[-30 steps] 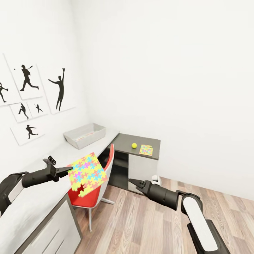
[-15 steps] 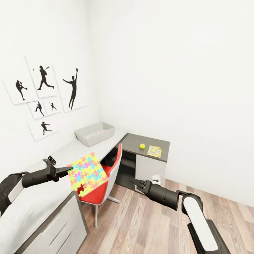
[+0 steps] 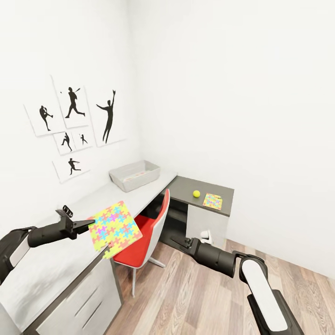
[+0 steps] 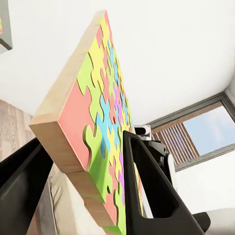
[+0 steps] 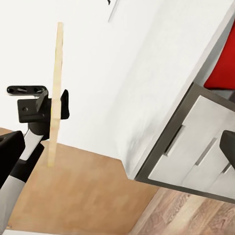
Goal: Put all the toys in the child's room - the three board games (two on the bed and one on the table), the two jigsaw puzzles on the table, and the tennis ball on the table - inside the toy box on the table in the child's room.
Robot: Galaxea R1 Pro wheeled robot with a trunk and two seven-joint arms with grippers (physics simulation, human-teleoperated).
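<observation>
Holding a jigsaw puzzle box (image 3: 114,225) pinched by one edge, the left end effector (image 3: 88,225) hangs out over the near stretch of the table (image 3: 56,242), the box tilted with its printed face up and its far side past the table edge, above the red chair (image 3: 146,235). In the left wrist view the two dark fingers (image 4: 149,196) clamp the box's thickness (image 4: 95,112).

Over the last second the whole head view has slid: the baseball silhouettes (image 3: 77,128), the toy box (image 3: 136,175) and the dark lower section of the table have all drifted rightward in the picture together, while both arms sit in the same place in it. That reads as the robot's base or trunk moving, not the things. The carried box has kept its pose against the arm, so the grip looks steady.

For the task, this looks like the carry phase: the puzzle is in hand but well apart from the toy box, which stands further along the table by the wall, with some flat item already inside, too small to name. On the dark section lie the tennis ball (image 3: 196,193) and a second jigsaw puzzle (image 3: 213,201), near each other and not yet collected.

The right end effector (image 3: 179,242) is held low over the wood floor (image 3: 195,298), carrying nothing; whether its fingers are spread or closed cannot be told.
</observation>
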